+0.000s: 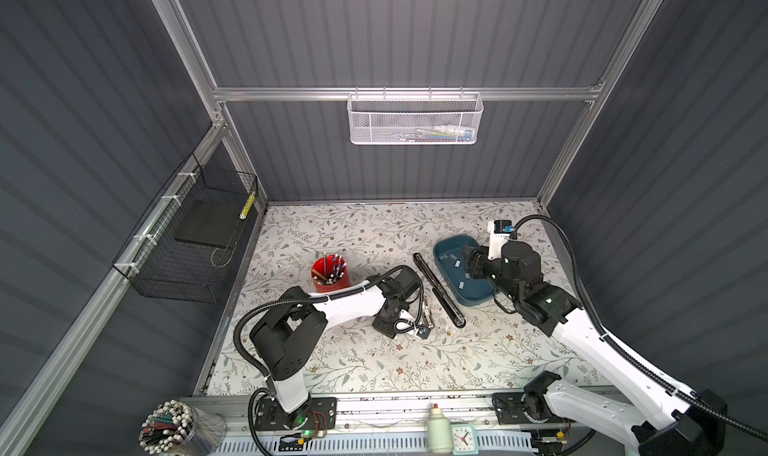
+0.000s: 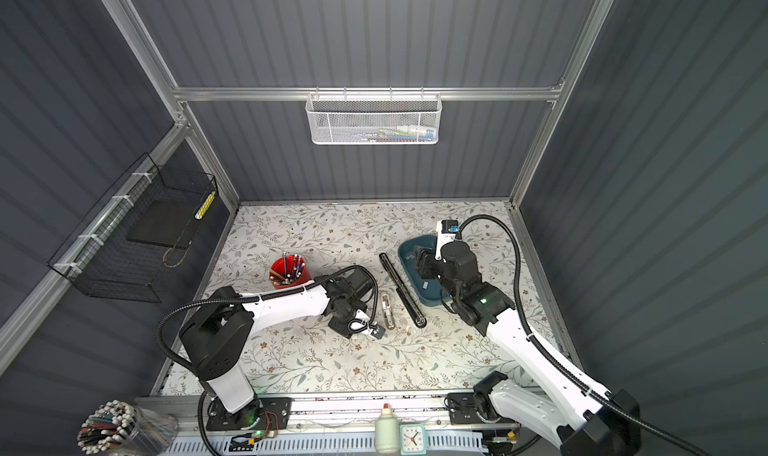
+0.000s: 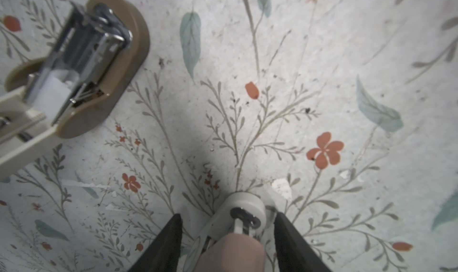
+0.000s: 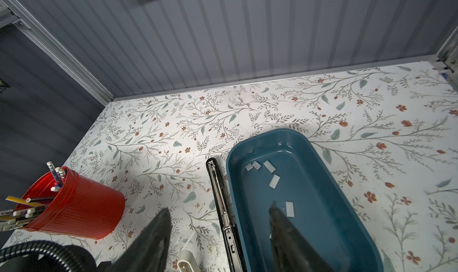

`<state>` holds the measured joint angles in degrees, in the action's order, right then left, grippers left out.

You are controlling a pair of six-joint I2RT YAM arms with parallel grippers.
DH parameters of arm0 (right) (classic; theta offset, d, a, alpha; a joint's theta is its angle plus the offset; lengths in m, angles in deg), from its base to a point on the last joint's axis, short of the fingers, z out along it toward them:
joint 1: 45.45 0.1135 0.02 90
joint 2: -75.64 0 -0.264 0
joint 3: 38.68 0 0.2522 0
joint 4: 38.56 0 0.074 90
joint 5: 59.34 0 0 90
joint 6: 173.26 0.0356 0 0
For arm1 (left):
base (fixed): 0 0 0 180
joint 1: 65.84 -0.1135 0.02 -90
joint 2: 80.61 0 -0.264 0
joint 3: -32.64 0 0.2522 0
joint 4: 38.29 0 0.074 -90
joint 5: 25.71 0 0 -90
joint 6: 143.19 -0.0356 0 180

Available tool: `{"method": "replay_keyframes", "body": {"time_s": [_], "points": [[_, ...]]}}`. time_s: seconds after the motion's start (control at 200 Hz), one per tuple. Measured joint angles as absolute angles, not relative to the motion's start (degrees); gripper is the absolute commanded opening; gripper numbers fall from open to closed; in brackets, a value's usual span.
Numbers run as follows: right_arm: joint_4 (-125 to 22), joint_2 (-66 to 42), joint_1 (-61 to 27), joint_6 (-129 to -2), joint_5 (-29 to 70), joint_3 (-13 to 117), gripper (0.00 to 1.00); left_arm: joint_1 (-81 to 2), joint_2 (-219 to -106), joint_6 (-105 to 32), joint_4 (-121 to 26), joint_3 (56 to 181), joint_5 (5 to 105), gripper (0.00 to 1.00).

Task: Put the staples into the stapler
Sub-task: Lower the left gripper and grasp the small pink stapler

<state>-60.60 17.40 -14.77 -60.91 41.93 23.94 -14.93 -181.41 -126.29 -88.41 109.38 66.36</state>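
Note:
The black stapler (image 1: 438, 290) lies opened out flat and long on the floral table, beside the blue tray (image 1: 478, 301). Several small grey staples (image 4: 274, 181) lie loose on the tray floor. My right gripper (image 4: 220, 206) is open, high over the tray: one finger (image 4: 277, 218) is above the tray, the other finger (image 4: 158, 223) is over the table. My left gripper (image 3: 226, 217) is part open around the white rounded end of a small beige stapler (image 3: 245, 213), left of the black stapler. That stapler's metal magazine (image 3: 81, 60) lies open on the table.
A red cup of pens (image 1: 330, 273) stands behind the left arm. A black wire basket (image 1: 187, 246) hangs on the left wall and a white mesh basket (image 1: 413, 119) on the back wall. A glue bottle (image 1: 439, 431) and a small clock (image 1: 462, 438) stand on the front rail.

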Motion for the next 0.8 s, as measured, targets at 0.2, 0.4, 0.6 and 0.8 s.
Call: {"method": "replay_keyframes", "body": {"time_s": [0.2, 0.4, 0.6, 0.8], "points": [[-60.86, 16.11, -14.77, -60.74, 41.32, 23.94, 0.64, -15.32, -181.49, -127.27, -87.75, 109.34, 68.21, 0.49], [-60.88, 16.13, -14.77, -60.74, 41.14, 23.94, 0.64, -15.32, -181.47, -128.04, -87.14, 109.27, 69.04, 0.37], [-60.88, 16.13, -14.77, -60.74, 41.12, 23.94, 0.64, -15.32, -181.32, -128.15, -87.40, 109.36, 68.83, 0.18], [-60.90, 16.39, -14.77, -60.67, 41.14, 23.94, 0.64, -16.22, -180.79, -127.43, -88.65, 110.98, 67.25, 0.00]]}}
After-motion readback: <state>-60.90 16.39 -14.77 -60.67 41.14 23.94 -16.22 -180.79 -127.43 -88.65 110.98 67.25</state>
